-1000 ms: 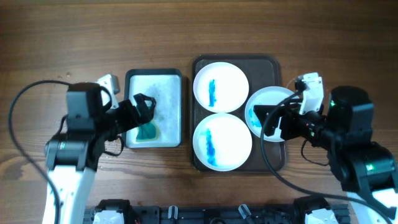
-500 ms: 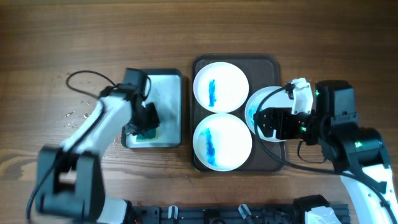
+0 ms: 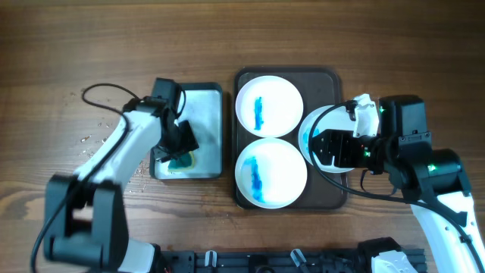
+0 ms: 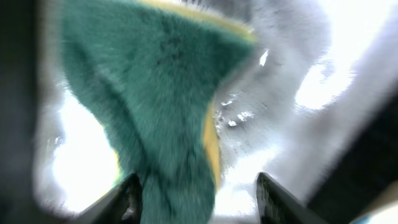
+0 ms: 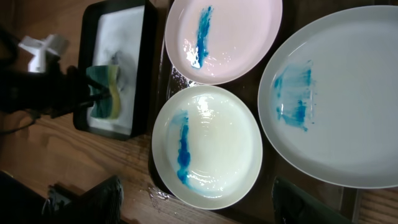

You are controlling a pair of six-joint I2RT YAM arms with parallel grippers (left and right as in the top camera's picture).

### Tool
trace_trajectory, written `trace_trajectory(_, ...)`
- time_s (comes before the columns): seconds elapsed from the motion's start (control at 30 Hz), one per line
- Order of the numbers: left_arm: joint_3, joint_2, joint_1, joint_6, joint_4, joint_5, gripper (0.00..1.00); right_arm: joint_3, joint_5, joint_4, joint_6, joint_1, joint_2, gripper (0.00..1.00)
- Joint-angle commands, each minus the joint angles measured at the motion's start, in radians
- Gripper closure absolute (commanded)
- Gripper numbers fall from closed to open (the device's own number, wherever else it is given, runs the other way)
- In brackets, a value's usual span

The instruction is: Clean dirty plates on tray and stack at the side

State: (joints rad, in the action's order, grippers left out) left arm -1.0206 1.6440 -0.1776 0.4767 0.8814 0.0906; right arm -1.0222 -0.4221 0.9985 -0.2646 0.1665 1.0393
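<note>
Three white plates smeared with blue lie on the dark brown tray: one at the back, one at the front, and one at the right, partly under my right arm. My right gripper is open and empty above the right plate. The right wrist view shows all three plates: back, front, right. My left gripper is open inside the basin, its fingers on either side of the green sponge, which touches the left finger.
The dark-rimmed, white-bottomed basin stands left of the tray and holds the sponge and some clear water. Bare wood-grain tabletop lies all round. Water drops sit left of the basin.
My left arm has reached down into the basin onto the sponge. My right gripper has drifted slightly over the right plate.
</note>
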Motion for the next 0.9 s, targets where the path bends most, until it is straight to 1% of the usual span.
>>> trace_trajectory(0.0,-0.024,-0.056,-0.001,-0.008,0.009,-0.158,0.37,-0.016,0.004,-0.011,-0.008,-0.003,0.004,0.23)
trace_trajectory(0.07,-0.013,-0.037,-0.001,-0.009,-0.023,-0.212,0.34,-0.016,0.004,-0.022,-0.009,-0.003,0.004,0.23)
trace_trajectory(0.13,0.01,-0.019,-0.001,-0.01,-0.071,-0.22,0.35,-0.016,0.004,-0.026,-0.017,-0.003,0.004,0.23)
trace_trajectory(0.27,0.086,0.047,-0.001,-0.009,-0.244,-0.22,0.43,-0.016,0.005,-0.022,-0.028,-0.003,0.004,0.23)
trace_trajectory(0.3,0.106,0.066,-0.001,-0.009,-0.286,-0.22,0.46,-0.016,0.003,-0.018,-0.028,-0.003,0.004,0.25)
trace_trajectory(0.33,0.124,0.087,-0.001,-0.009,-0.322,-0.22,0.56,-0.016,0.003,-0.012,-0.028,-0.003,0.004,0.28)
trace_trajectory(0.37,0.133,0.111,-0.001,-0.009,-0.344,-0.211,0.75,-0.016,0.004,-0.005,-0.028,-0.003,0.004,0.29)
trace_trajectory(0.4,0.132,0.124,-0.002,-0.01,-0.344,-0.204,0.96,-0.016,0.004,0.001,-0.028,-0.003,0.004,0.3)
trace_trajectory(0.43,0.13,0.126,-0.002,-0.012,-0.343,-0.2,0.96,-0.016,0.004,0.006,-0.028,-0.003,0.004,0.3)
trace_trajectory(0.5,0.116,0.107,-0.002,-0.056,-0.33,-0.153,0.96,-0.016,0.004,0.01,-0.028,-0.003,0.004,0.33)
trace_trajectory(0.53,0.1,0.094,-0.002,-0.074,-0.311,-0.126,0.96,-0.016,0.005,0.009,-0.028,-0.003,0.004,0.36)
trace_trajectory(0.6,0.062,0.06,-0.002,-0.081,-0.262,-0.083,0.96,-0.016,0.008,0.006,-0.031,-0.003,0.004,0.46)
trace_trajectory(0.63,0.046,0.04,-0.002,-0.081,-0.24,-0.059,0.91,-0.016,0.016,0.005,-0.03,-0.003,0.004,0.48)
trace_trajectory(0.7,0.024,0.0,-0.002,-0.081,-0.196,-0.022,0.73,-0.017,0.062,0.004,-0.031,-0.003,0.004,0.51)
trace_trajectory(0.73,0.021,-0.019,-0.002,-0.081,-0.18,-0.015,0.59,-0.017,0.086,0.004,-0.036,-0.003,0.004,0.51)
trace_trajectory(0.77,0.021,-0.034,-0.002,-0.081,-0.164,-0.013,0.41,-0.017,0.108,0.005,-0.053,-0.003,0.004,0.51)
trace_trajectory(0.8,0.021,-0.046,-0.002,-0.082,-0.142,-0.013,0.31,-0.017,0.137,0.006,-0.077,-0.003,0.004,0.51)
trace_trajectory(0.83,0.021,-0.049,-0.002,-0.092,-0.126,-0.013,0.29,-0.017,0.155,0.01,-0.088,-0.003,0.004,0.51)
trace_trajectory(0.87,0.021,-0.049,-0.002,-0.108,-0.106,-0.013,0.29,-0.017,0.169,0.014,-0.099,-0.003,0.004,0.51)
